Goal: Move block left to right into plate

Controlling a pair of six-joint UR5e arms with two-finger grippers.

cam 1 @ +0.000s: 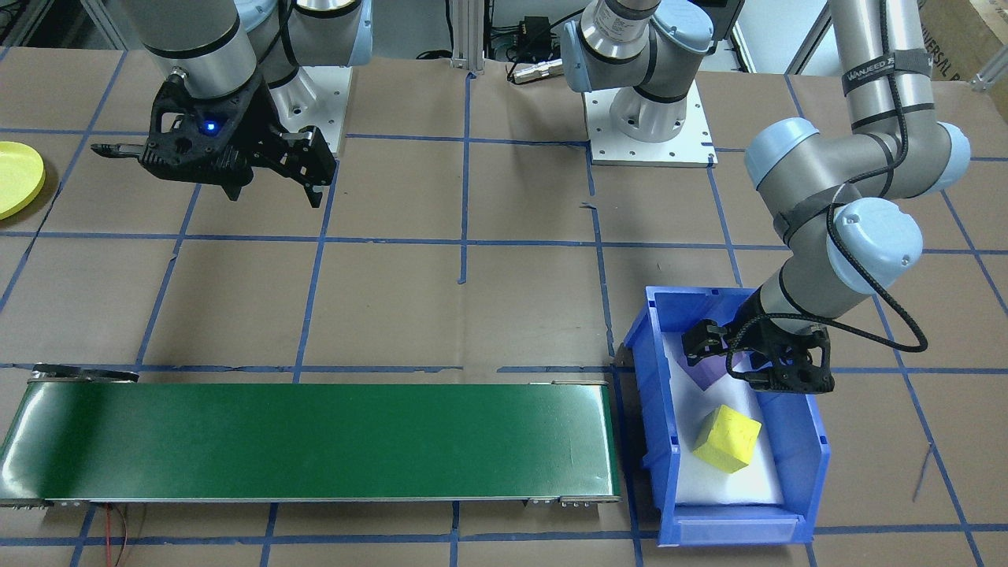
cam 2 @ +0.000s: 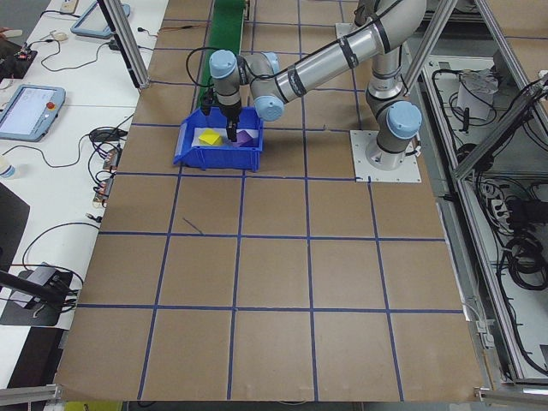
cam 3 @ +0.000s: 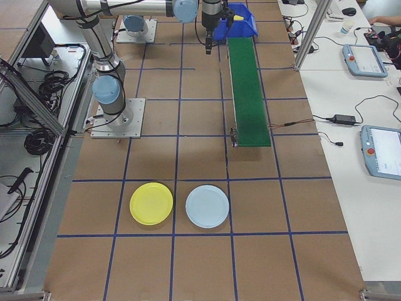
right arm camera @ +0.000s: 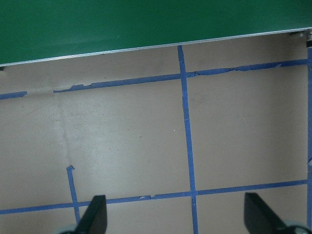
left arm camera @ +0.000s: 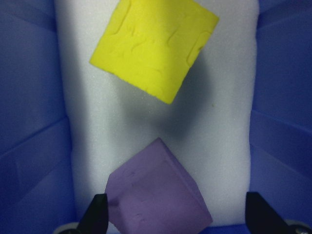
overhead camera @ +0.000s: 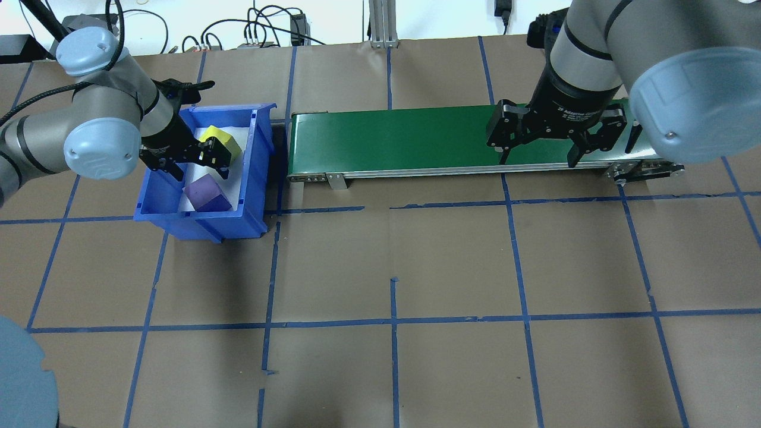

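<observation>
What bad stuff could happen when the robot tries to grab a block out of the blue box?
1. The left tool hangs open over the purple block, which sits turned cornerwise. It might twist or slip when squeezed.
2. The yellow block lies close by, so a finger could bump it.
3. The blue bin has tall walls near the fingers, which might catch a wall or shove the bin.

Robot lab: taped table, conveyor.

Yellow cube, purple cube, blue bin, green belt, yellow plate.
</observation>
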